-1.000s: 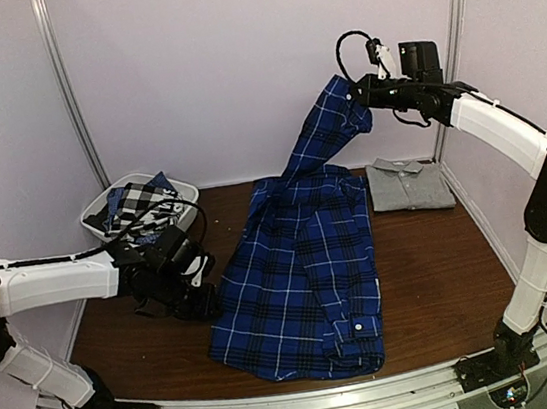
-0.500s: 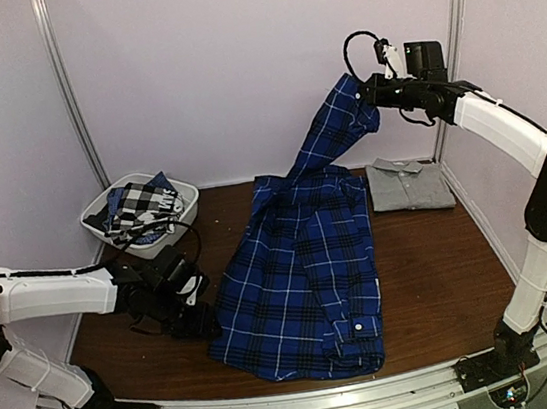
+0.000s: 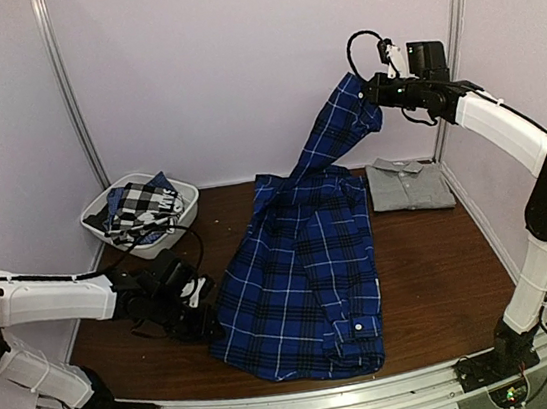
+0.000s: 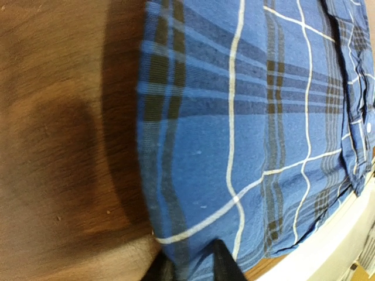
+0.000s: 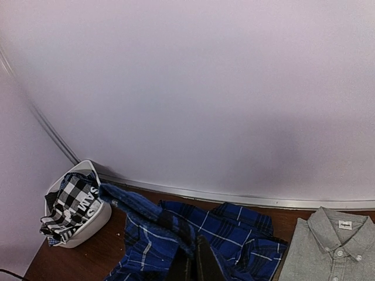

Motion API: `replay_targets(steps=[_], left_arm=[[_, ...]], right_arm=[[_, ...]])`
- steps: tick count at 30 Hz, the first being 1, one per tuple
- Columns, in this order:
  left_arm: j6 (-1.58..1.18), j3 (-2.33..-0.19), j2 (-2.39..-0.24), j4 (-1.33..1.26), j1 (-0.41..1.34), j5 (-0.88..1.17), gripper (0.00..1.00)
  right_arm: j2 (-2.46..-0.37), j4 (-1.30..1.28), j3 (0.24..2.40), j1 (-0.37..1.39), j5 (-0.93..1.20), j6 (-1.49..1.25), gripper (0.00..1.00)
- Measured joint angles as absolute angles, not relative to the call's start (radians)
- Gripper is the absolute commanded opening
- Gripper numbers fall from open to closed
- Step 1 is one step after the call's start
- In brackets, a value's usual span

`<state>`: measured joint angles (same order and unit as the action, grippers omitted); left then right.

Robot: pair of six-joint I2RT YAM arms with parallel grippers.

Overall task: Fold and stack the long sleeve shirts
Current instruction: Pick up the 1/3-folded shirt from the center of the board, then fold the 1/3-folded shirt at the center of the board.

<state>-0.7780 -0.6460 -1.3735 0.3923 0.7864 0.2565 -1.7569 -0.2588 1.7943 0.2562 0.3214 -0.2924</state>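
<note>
- Folding of the blue plaid shirt (image 3: 304,281), spread flat at centre: right gripper (image 3: 370,93) pinches its sleeve, held high
- Left gripper (image 3: 204,321) at the near-left hem; whether it grips cannot be told
- Next, I judge, the sleeve needs laying across the body

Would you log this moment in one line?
right gripper: holds blue shirt part-lifted | left gripper: at its edge | grey shirt: folded

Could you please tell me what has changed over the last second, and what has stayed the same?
The left gripper slid toward the near edge of the table, along the left edge of the blue plaid shirt, to its lower corner. The right gripper drifted slightly right, still holding part of that shirt raised. The folded grey shirt and the basket did not move.
</note>
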Motion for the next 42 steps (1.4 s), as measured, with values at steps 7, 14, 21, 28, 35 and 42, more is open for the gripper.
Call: replay_targets(steps=[7,14,21,28,35,42], left_arm=[[-0.763,-0.669,-1.349,0.398,0.786,0.266,0.0],[-0.708,-0.772,-1.372,0.422,0.801,0.284,0.0],[-0.601,-0.921,-1.523,0.452,0.882,0.322,0.0],[-0.503,-1.025,-1.663,0.52,0.958,0.362,0.0],[-0.436,-1.066,-1.71,0.558,0.979,0.385,0.3],[-0.419,-1.076,-1.708,0.579,0.979,0.383,0.64]], right_arm=[[-1.757,-0.258,1.794,0.255,0.333,-0.295,0.03],[-1.757,-0.258,1.794,0.255,0.339,-0.294,0.04],[-1.735,-0.259,1.776,0.255,0.337,-0.273,0.05],[-1.601,-0.267,1.686,0.255,0.278,-0.224,0.06],[-1.493,-0.265,1.631,0.254,0.189,-0.182,0.08],[-1.479,-0.27,1.585,0.252,0.154,-0.167,0.11]])
